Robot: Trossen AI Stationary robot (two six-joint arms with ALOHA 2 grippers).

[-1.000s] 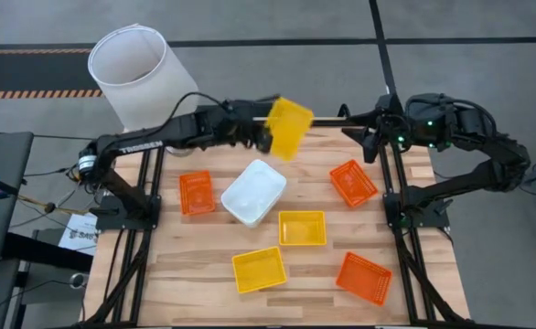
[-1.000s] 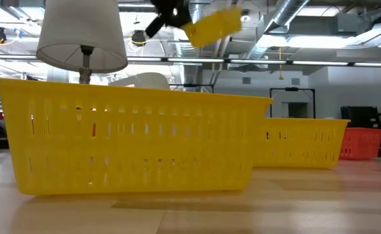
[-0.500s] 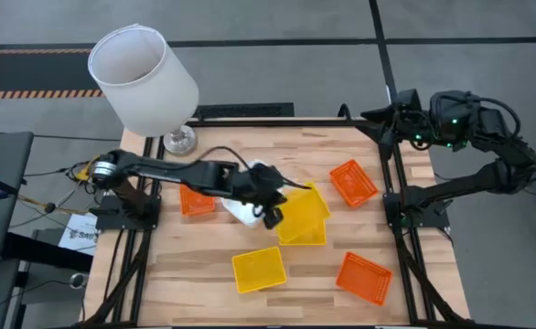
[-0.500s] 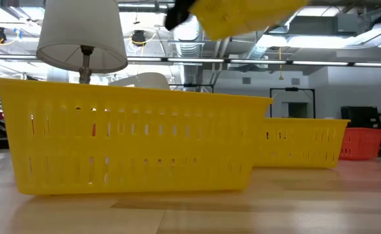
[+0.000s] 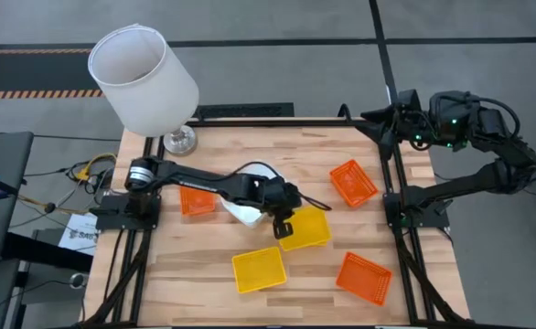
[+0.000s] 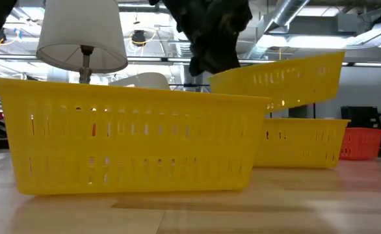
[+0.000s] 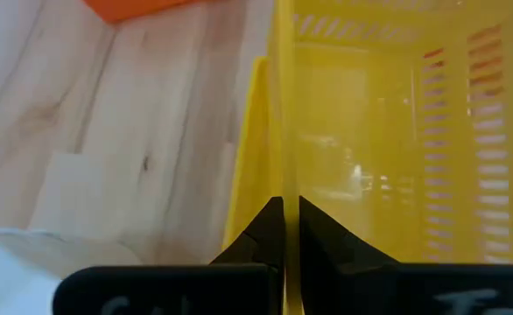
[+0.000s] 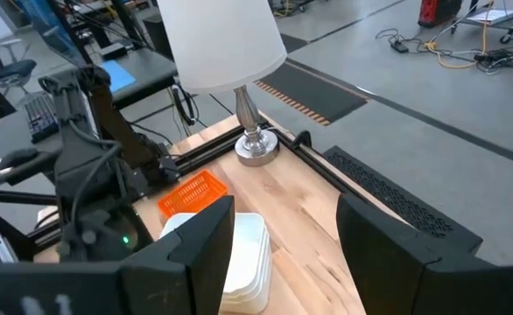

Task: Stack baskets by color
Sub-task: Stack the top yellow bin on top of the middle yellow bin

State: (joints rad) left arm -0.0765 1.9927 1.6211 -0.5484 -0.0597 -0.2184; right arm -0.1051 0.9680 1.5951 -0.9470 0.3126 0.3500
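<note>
The left hand (image 5: pixel 284 222) reaches to the middle of the table (image 5: pixel 204 274) and its two fingers (image 7: pixel 270 229) are pressed together on the thin wall of a yellow basket (image 5: pixel 309 225). The basket hangs from the hand, extending away from the fingers toward the right arm's side. In the low view it is tilted, with the far end higher, and it sits over a second yellow basket (image 6: pixel 301 143) that lies flat on the table; whether the two touch is not clear. In the left wrist view the edge of this lower basket shows just beside the gripped wall.

A third yellow basket (image 5: pixel 259 270) lies alone near the front edge, a little apart from the left hand.

A stack of white baskets (image 5: pixel 242 208) lies just behind the left hand, partly hidden by the arm, so their number cannot be counted.

There are three orange baskets: one (image 5: pixel 196 201) beside the white stack under the left arm, one (image 5: pixel 353 183) near the right arm's base, and one (image 5: pixel 363 277) at the front right corner. All three are well apart from each other.

The right hand (image 8: pixel 284 254) waits high beyond the right rear corner of the table, with its fingers wide apart and nothing between them.

A lamp (image 5: pixel 145 82) with a large white shade stands at the rear left corner.
</note>
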